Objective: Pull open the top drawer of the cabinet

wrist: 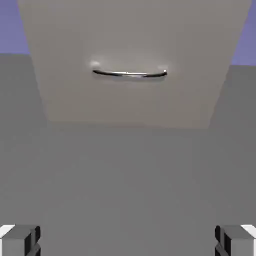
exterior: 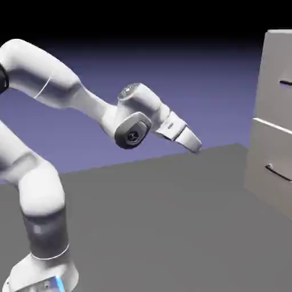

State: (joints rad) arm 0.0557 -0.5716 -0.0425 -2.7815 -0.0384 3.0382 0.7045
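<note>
The gripper (exterior: 194,142) hangs above the grey table (exterior: 171,228), its fingers spread wide and holding nothing, well apart from the cabinet (exterior: 274,120) at the exterior view's right. The top drawer (exterior: 278,77) sits flush and shut. The hand view faces a drawer front with a thin bar handle (wrist: 130,74).

A flat, plain grey table (exterior: 171,217) carries everything here. The cabinet (exterior: 272,125) stands directly on it at the exterior view's right edge (only part of its pale grey body is in frame), its base meeting the tabletop along a clean line. The robot's base (exterior: 40,276) sits on the same surface at lower left. Between the two, only bare grey tabletop shows.
</note>
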